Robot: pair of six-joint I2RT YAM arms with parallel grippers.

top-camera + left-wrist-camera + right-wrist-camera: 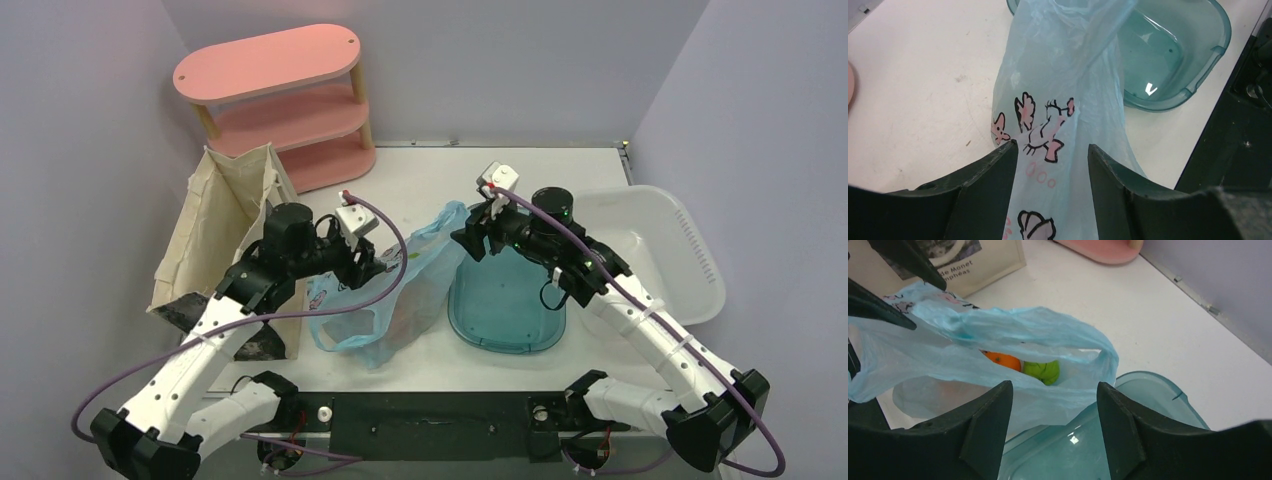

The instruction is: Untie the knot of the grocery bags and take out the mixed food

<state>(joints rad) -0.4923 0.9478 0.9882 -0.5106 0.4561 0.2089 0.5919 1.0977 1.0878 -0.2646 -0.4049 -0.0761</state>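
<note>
Top external view gives us the blue plastic bag (pixel 400 290) on the white table (pixel 420 170), with the canvas tote (pixel 215 220) to its left and the teal tub (pixel 510 310) to its right. The bag's upper right corner reaches toward the tub. A pink shelf (pixel 280 100) stands at the far left corner and a white bin (pixel 660 250) sits at the right edge.

Both arms lean in over the bag. We see the left gripper (pixel 1052 150) with its fingers apart, a stretch of printed bag film running up between them. From its wrist camera we cannot tell whether the film presses on either finger. The right gripper (pixel 1054 385) also has its fingers spread, and the lower lip of the bag's mouth lies in the gap between them.

From the right wrist we look into the open mouth of the bag. An orange fruit (pixel 1004 361) and a green fruit (pixel 1043 371) sit side by side inside, touching. The bag's mouth is up in the air, well higher than the rim of the tub.
</note>
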